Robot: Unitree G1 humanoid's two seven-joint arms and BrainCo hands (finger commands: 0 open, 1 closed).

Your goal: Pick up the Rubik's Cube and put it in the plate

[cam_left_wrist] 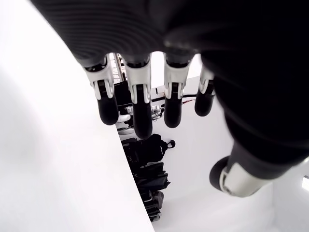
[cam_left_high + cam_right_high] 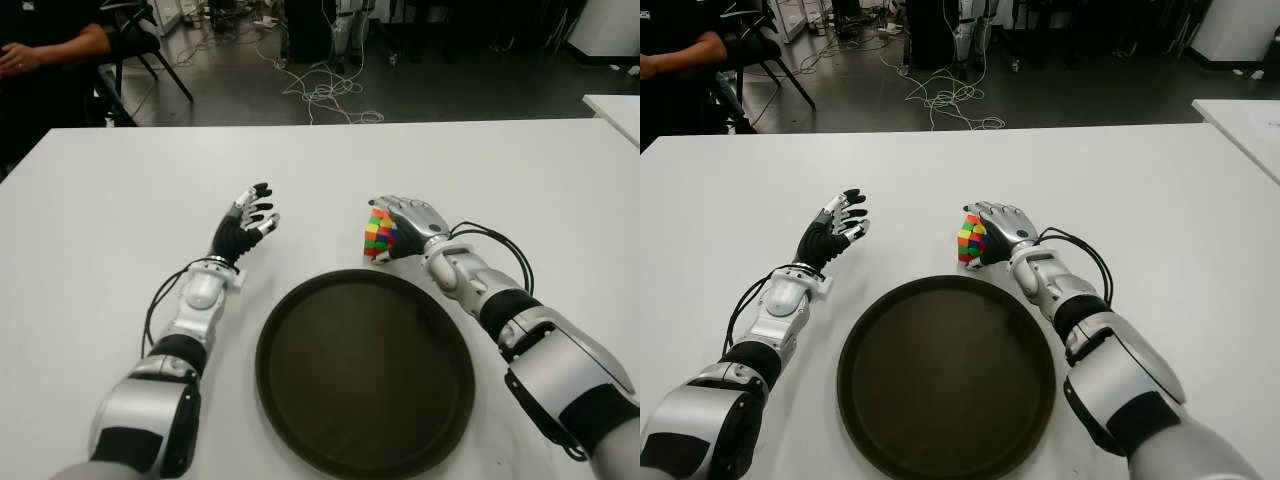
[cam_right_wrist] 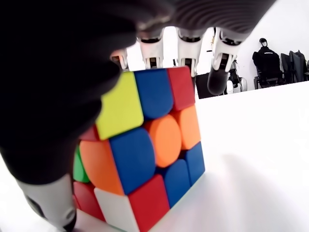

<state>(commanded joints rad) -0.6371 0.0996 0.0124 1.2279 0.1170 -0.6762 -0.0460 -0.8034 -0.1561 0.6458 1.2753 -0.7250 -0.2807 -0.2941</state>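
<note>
Just right of frame centre in the eye views: Rubik's Cube [image 2: 379, 234] standing on the white table [image 2: 100, 220], tucked under the palm of the right hand [image 2: 408, 226]. Fingers [image 3: 153, 53] draped over the cube's top and far side, thumb down along its near side, grasping it; in the right wrist view the cube's lower edge seems to meet the table. Directly below cube and hand, lower centre of frame: dark round plate [image 2: 290, 390], its far rim just beside the cube, not touching. Left of centre: left hand [image 2: 245, 225], fingers extended and spread, holding nothing, beyond the plate's left rim. Upper left corner: a seated person's arm [image 2: 45, 50].
</note>
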